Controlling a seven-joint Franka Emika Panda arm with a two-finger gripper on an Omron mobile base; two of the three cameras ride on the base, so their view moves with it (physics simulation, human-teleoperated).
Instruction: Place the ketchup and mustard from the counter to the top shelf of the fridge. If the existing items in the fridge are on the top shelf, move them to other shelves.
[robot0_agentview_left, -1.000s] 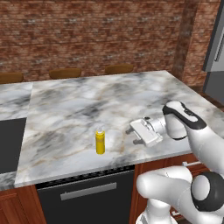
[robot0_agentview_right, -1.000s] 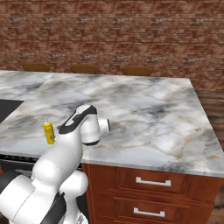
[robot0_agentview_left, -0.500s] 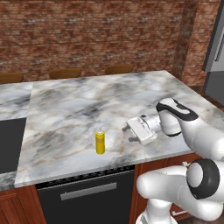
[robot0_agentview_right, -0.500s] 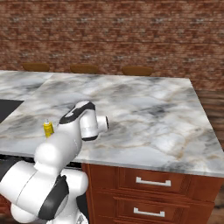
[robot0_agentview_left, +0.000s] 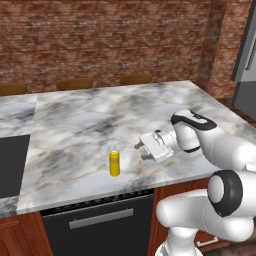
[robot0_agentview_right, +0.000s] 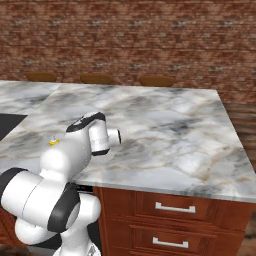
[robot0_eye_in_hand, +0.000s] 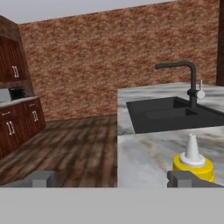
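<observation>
The mustard, a small yellow bottle (robot0_agentview_left: 114, 162) with a white nozzle, stands upright near the front edge of the marble counter (robot0_agentview_left: 100, 112). My gripper (robot0_agentview_left: 141, 151) hovers low over the counter just to the right of it, pointing at it, jaws open and empty, a short gap away. In the hand view the mustard's top (robot0_eye_in_hand: 192, 162) rises right behind the right fingertip (robot0_eye_in_hand: 183, 178), off to the side of the open gripper (robot0_eye_in_hand: 113, 179). From the right base view just the mustard's cap (robot0_agentview_right: 52, 141) peeks out behind my arm. The ketchup is out of view.
A black sink (robot0_eye_in_hand: 175, 114) with a dark faucet (robot0_eye_in_hand: 189, 83) lies beyond the bottle, seen as a dark recess (robot0_agentview_left: 10, 165) at the counter's left. Stool backs (robot0_agentview_left: 75, 83) line the far edge. A grey steel appliance front (robot0_agentview_left: 247, 60) stands at the far right.
The hand has edged slightly left, low over the counter, closing a little of the distance to the mustard. The bottle has not moved and the jaws stay open.
</observation>
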